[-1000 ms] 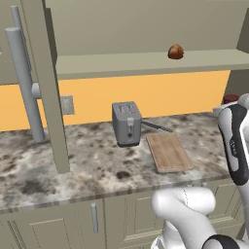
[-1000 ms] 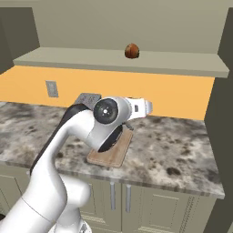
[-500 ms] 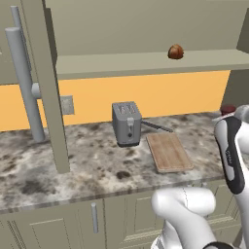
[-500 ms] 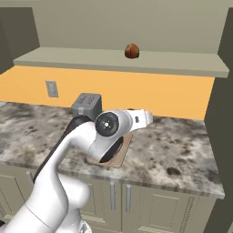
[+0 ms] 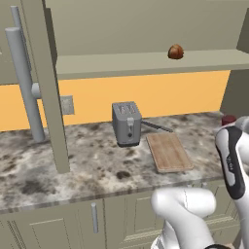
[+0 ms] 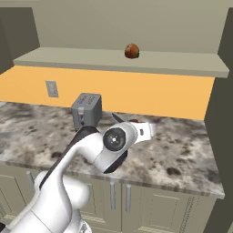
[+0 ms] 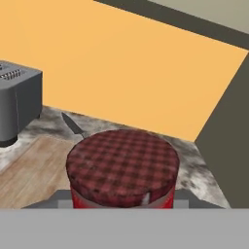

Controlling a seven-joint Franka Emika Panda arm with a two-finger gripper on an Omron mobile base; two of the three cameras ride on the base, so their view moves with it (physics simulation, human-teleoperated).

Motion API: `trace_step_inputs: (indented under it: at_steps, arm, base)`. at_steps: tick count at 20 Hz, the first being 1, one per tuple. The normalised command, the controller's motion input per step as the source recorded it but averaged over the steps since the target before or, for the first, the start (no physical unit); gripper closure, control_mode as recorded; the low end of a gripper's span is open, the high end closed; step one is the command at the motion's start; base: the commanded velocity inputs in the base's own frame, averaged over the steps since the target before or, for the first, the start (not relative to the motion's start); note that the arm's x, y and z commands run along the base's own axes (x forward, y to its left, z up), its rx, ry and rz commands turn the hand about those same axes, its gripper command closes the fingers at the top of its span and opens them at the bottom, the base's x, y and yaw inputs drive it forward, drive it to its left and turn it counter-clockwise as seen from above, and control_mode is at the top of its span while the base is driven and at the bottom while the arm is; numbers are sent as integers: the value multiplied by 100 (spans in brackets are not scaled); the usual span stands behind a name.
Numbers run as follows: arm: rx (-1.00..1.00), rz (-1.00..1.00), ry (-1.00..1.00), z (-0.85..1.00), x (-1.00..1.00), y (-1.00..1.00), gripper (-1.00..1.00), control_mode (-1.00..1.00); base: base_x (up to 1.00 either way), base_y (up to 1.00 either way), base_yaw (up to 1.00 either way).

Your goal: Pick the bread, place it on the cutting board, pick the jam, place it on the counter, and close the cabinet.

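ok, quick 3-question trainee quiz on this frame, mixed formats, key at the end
1. True or false: the bread lies on the cutting board.
2. What is the gripper shut on? A) knife B) jam C) toaster
3. Fill in: the knife lies on the counter between the cutting board and the ____ backsplash.

Key: 1 false, the bread is on the cabinet shelf. 2 B. 3 orange.
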Motion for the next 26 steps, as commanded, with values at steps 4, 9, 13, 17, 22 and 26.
trace_step_inputs:
  at_steps: [4,9,13,17,22,26]
  arm:
    - [0,0,0,-38,0,-1,100,-100]
    - [0,0,0,-25,0,-2,100,-100]
    - [1,0,0,-29,0,-2,100,-100]
    - [6,0,0,-23,0,-5,100,-100]
    - [5,0,0,-23,5,-7,100,-100]
    - [0,0,0,-19,23,0,100,-100]
  base:
    - [0,0,0]
    - [0,0,0]
    - [0,0,0]
    - [0,0,0]
    - [0,0,0]
    - [0,0,0]
